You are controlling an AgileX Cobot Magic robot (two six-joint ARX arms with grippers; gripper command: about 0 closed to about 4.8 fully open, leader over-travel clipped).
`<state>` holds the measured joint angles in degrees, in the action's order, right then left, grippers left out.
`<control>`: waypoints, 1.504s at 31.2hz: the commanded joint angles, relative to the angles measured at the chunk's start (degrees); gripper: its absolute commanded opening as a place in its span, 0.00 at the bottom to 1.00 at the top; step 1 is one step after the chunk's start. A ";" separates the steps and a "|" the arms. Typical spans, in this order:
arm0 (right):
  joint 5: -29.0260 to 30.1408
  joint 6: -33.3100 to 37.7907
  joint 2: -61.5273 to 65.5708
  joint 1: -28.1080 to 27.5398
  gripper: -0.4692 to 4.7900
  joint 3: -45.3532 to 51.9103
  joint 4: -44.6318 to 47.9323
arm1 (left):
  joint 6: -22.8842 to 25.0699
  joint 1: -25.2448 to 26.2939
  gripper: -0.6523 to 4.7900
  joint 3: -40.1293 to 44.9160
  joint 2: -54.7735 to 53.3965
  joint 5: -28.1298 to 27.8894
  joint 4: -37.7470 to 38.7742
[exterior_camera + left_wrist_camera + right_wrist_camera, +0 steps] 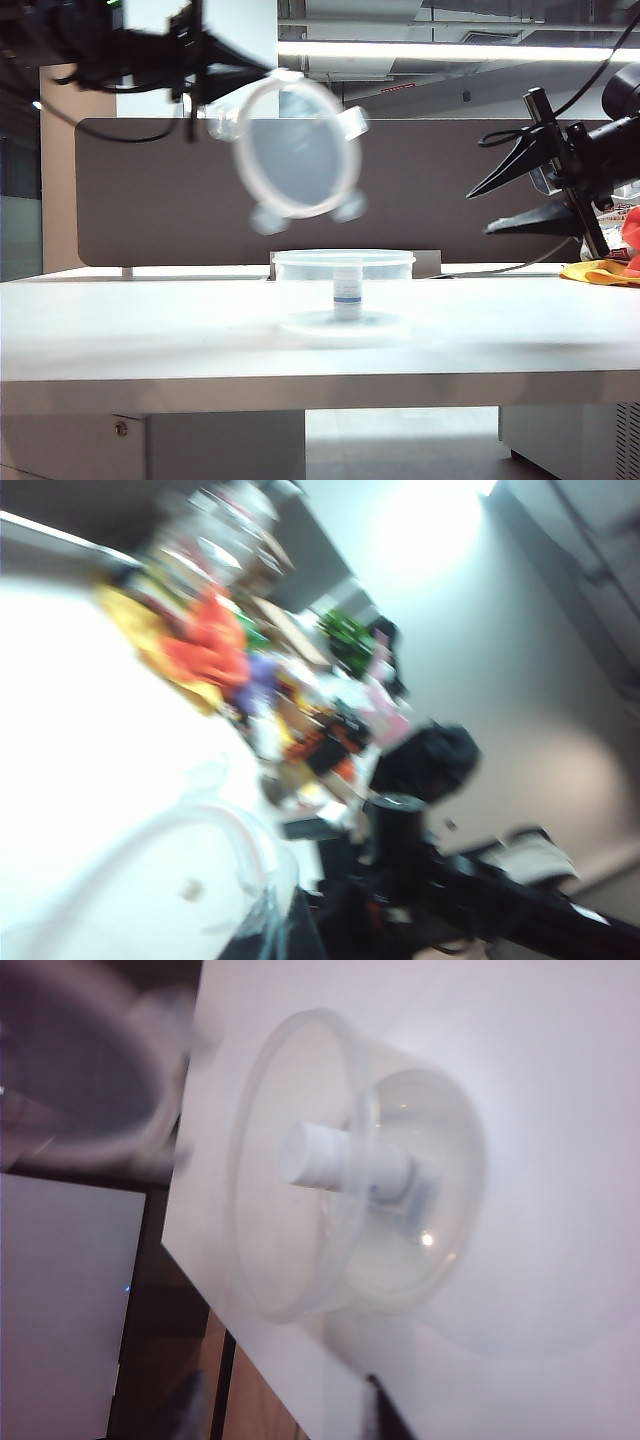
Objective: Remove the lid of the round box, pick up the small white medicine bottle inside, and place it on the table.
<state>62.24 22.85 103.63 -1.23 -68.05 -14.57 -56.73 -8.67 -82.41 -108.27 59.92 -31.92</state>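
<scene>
Exterior view: left pincer (205, 85) holds lid (295, 150) above round box (343, 265).

Lid (297, 148) motion-blurred; left pincer's hold unclear; left wrist view smeared

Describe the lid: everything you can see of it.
The lid is a flat round disc of clear plastic with a pale pinkish rim and small clip tabs around its edge. It is off the round box, in the air above and left of it, tilted almost on edge, blurred. The left gripper, shut, pinches its upper left rim. Nothing else touches it.
</scene>
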 commanded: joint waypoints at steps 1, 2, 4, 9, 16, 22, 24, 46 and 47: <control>0.90 -0.15 -1.88 1.92 0.36 -0.33 1.33 | 4.22 3.56 0.11 -0.35 0.28 0.66 5.05; 0.87 -0.13 -2.32 2.64 0.36 -0.35 1.97 | 5.22 4.50 0.11 -0.35 0.28 0.72 6.34; 0.63 -0.13 -3.06 4.22 0.36 -0.63 3.32 | 7.52 6.25 0.11 -0.35 0.28 0.70 9.05; -1.64 -0.39 -3.72 8.11 0.20 -3.43 3.30 | 15.54 9.35 0.11 -0.35 0.33 -1.40 18.27; -3.63 -0.37 -3.91 11.47 0.21 -5.31 3.96 | 36.09 10.19 0.11 -0.42 0.39 -15.93 37.48; -3.67 -0.35 -3.93 11.61 0.21 -5.31 4.20 | 49.03 9.44 0.11 -1.44 0.42 -31.54 49.05; -3.67 -0.33 -3.93 11.61 0.21 -5.31 4.59 | 53.31 8.55 0.11 -2.25 0.39 -34.67 51.71; -8.57 -5.49 -3.93 15.91 0.22 -23.65 5.99 | 61.20 0.98 0.41 -26.84 1.60 -41.11 77.09; -9.88 -6.62 -3.93 16.22 0.22 -25.27 5.42 | 61.24 0.74 0.41 -27.56 1.99 -41.09 77.33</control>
<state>54.52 18.90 100.05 14.61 -91.24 -9.02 3.60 -7.42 -108.99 -107.18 18.85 44.27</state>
